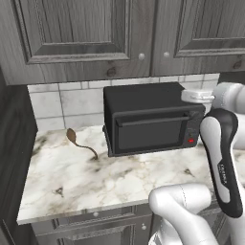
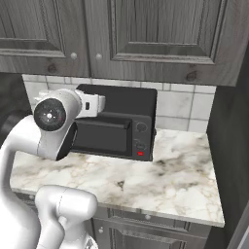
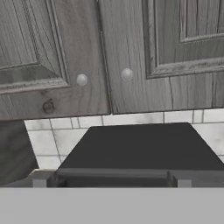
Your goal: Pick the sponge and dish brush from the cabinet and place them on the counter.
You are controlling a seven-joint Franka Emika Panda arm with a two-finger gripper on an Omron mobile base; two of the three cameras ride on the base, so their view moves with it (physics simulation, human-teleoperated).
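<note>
The dark grey cabinet [image 1: 81,43] [image 2: 160,34] [image 3: 131,52] hangs above the counter with both doors closed, two round silver knobs [image 3: 82,79] side by side at the seam. The sponge and dish brush are hidden from view. My gripper [image 3: 108,180] is open, its tips wide apart with nothing between them. It hovers in front of the black microwave and faces the lower part of the cabinet doors. The white marble counter [image 1: 95,177] [image 2: 170,180] stretches below.
A black microwave [image 1: 148,119] [image 2: 116,126] [image 3: 140,148] stands on the counter against the tiled wall. A brown long-handled spoon [image 1: 79,142] lies on the marble to its left. Dark walls close in both ends of the counter. Drawer fronts run below the counter's front edge.
</note>
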